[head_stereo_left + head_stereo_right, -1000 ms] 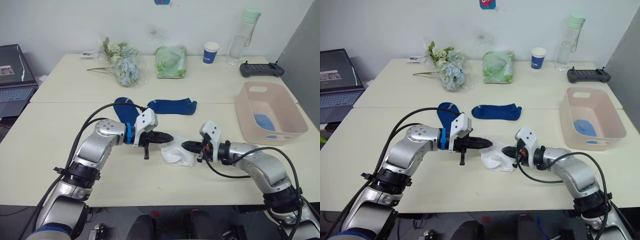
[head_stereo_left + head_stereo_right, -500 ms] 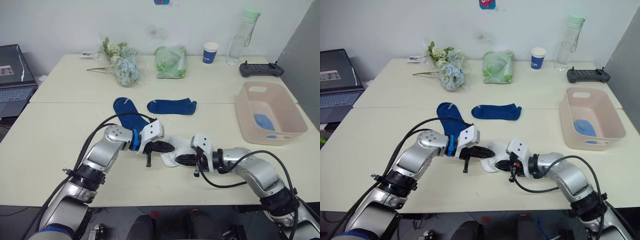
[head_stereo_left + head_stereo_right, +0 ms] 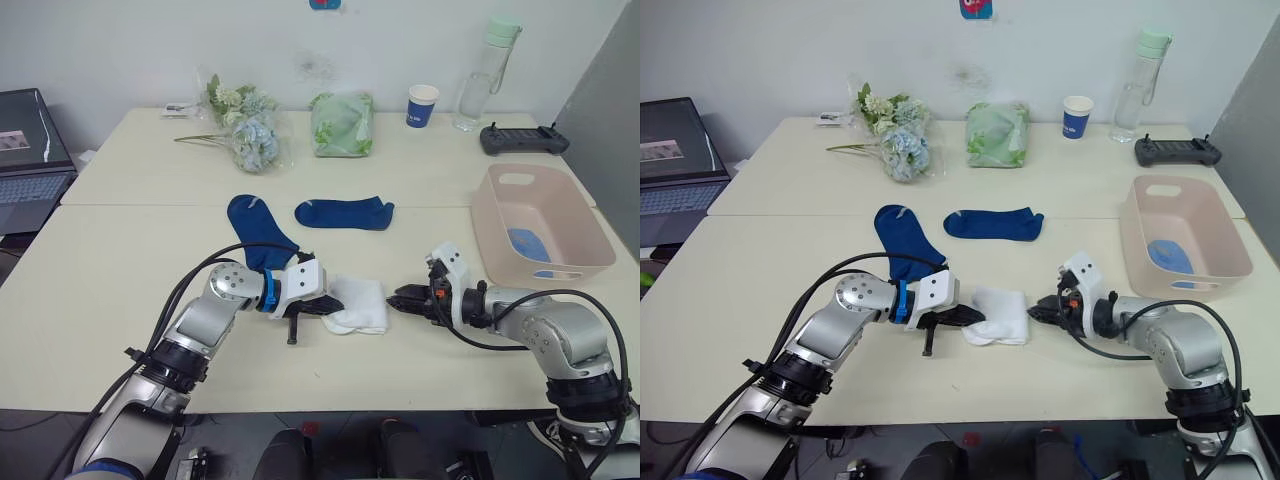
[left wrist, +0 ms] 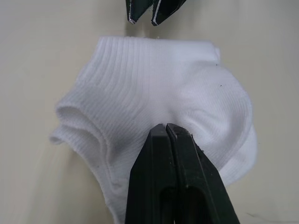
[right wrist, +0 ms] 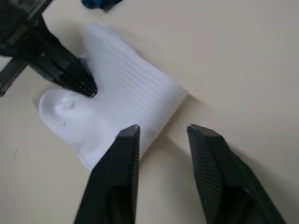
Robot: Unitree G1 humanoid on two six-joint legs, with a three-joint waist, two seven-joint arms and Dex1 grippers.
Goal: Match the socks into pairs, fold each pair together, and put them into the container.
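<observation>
A folded bundle of white socks (image 3: 362,300) lies flat near the table's front edge. My left gripper (image 3: 338,303) is shut, its tips resting on the bundle's left part (image 4: 154,84). My right gripper (image 3: 392,295) hovers just right of the bundle, open and holding nothing, as the right wrist view (image 5: 161,129) confirms. Two dark navy socks (image 3: 258,230) (image 3: 343,212) lie spread out behind the bundle. The pale pink container (image 3: 520,268) stands at the right, with a light blue sock (image 3: 525,242) inside.
Along the far edge stand a flower bunch (image 3: 245,125), a green cloth bundle (image 3: 342,122), a blue paper cup (image 3: 422,105), a clear bottle (image 3: 482,75) and a black controller (image 3: 523,138). A laptop (image 3: 30,160) sits at the far left.
My right gripper has let go of the white socks and drawn back to the right. The bundle now lies folded flat. My left gripper stays on it.
</observation>
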